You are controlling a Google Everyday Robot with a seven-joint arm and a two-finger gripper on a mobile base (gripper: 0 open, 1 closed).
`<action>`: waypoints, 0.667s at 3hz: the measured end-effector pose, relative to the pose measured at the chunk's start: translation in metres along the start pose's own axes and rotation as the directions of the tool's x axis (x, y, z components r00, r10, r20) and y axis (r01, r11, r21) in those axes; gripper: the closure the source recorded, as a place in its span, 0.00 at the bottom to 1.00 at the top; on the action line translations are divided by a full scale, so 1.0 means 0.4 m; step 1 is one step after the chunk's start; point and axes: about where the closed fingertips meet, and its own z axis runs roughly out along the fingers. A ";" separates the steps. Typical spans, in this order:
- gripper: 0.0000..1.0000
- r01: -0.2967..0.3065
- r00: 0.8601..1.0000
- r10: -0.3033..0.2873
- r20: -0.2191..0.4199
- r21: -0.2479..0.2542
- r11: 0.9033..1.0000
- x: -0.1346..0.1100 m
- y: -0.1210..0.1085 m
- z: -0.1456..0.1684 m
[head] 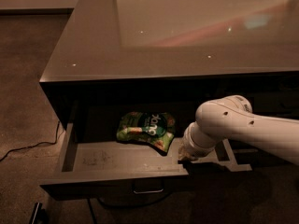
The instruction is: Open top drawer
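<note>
The top drawer (112, 183) is pulled out from under the dark glossy counter (140, 41), and its inside is in view. Its small metal loop handle (148, 189) sits at the centre of the front, low in the camera view. A green snack bag (145, 129) lies at the back of the drawer. My white arm (243, 125) reaches in from the right. My gripper (183, 156) is right of the middle of the drawer's front edge, mostly hidden behind the wrist.
A dark cable (23, 148) runs across the carpet at the left of the cabinet. A small dark object (37, 213) stands at the bottom left. The grey right side and corner of the drawer show under my arm.
</note>
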 end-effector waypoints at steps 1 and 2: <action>0.35 0.000 1.000 0.000 0.000 0.000 1.000 0.000 0.000 0.000; 0.12 0.000 1.000 0.000 0.000 0.000 1.000 0.000 0.000 0.000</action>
